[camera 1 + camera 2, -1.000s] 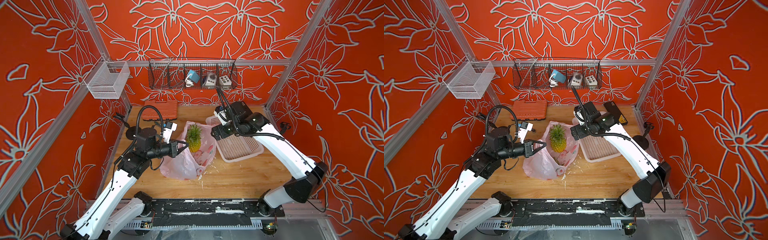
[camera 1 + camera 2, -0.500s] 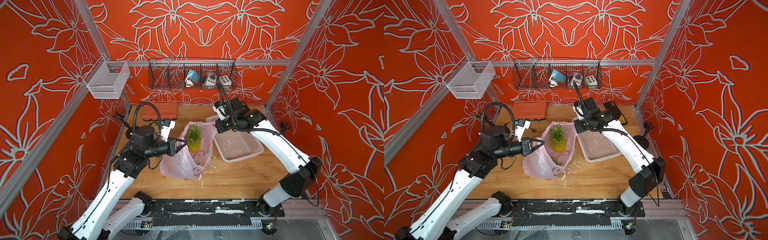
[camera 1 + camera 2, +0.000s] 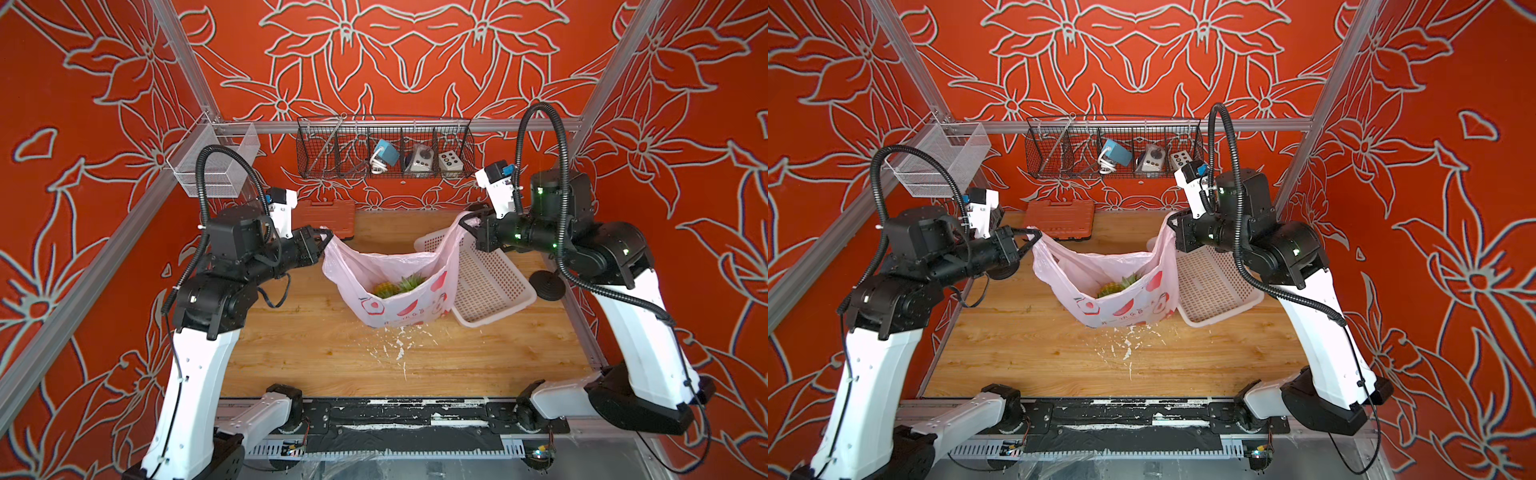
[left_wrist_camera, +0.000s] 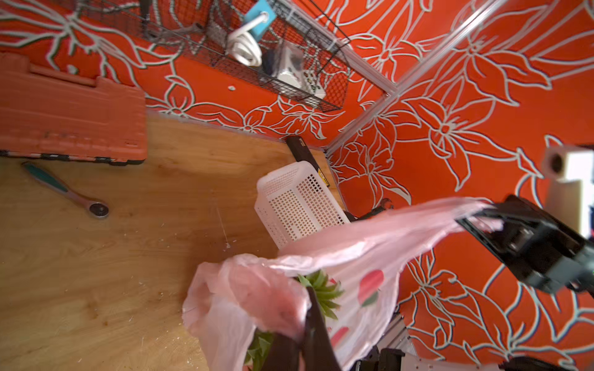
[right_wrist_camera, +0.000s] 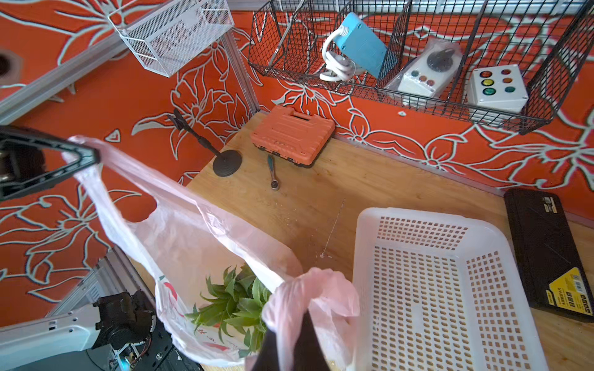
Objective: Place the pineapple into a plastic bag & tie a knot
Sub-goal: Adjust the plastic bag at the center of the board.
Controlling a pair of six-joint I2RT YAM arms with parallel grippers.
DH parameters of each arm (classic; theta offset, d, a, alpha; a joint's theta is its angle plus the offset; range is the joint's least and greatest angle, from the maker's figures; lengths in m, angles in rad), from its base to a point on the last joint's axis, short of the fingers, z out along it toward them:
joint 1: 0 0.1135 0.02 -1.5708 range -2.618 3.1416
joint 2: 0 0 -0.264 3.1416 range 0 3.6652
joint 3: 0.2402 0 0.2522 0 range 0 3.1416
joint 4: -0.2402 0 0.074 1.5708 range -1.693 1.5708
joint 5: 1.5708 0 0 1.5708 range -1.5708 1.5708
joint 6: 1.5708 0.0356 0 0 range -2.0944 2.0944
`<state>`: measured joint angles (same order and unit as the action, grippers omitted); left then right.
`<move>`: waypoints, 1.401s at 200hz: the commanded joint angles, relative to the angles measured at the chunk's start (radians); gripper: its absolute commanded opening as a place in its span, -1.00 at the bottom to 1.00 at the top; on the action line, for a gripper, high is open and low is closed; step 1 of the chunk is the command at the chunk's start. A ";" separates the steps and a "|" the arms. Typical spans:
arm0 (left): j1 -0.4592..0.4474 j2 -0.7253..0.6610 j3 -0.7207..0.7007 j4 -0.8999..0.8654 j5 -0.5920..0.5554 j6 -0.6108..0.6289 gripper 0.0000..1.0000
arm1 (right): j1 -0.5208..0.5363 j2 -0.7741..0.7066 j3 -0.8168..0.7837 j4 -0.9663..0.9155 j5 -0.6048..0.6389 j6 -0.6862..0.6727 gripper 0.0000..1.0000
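No word, brand or number can be read with certainty. The plastic bag (image 3: 399,291) carries 1 row of red characters (image 3: 400,321) under its peach prints, at 6 o'clock on the printed face in both top views, too small to make out. The right wrist view shows a few of them, broken by folds. The black case (image 5: 543,250), at about 1 o'clock from the middle of the table (image 3: 311,353) and just beside the white basket (image 5: 418,213), bears a yellow label (image 5: 570,292) with dark print and a small white sticker (image 5: 549,204), both too fine to read.
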<state>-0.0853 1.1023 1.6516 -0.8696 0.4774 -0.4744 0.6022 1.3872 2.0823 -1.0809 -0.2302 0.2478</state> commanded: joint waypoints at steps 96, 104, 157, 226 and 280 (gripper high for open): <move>0.094 0.072 -0.185 0.429 0.578 -0.171 -1.00 | -0.137 0.131 -0.187 0.057 0.031 0.009 -1.00; 0.094 0.085 -0.174 0.435 0.581 -0.175 -1.00 | -0.144 0.141 -0.170 0.055 0.031 0.009 -1.00; 0.092 0.142 -0.182 0.499 0.611 -0.204 -1.00 | -0.148 0.130 -0.084 0.036 0.040 -0.030 0.15; 0.090 0.164 -0.194 0.540 0.627 -0.235 -1.00 | -0.134 0.013 -0.109 0.169 -0.176 -0.084 0.60; 0.080 0.140 -0.197 0.535 0.633 -0.236 -1.00 | 0.077 0.174 0.001 0.279 -0.434 -0.064 0.62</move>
<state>-0.0002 1.2713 1.4433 -0.3916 1.0786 -0.7082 0.5915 1.4681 2.0167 -0.8646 -0.5270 0.1940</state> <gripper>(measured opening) 0.047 0.791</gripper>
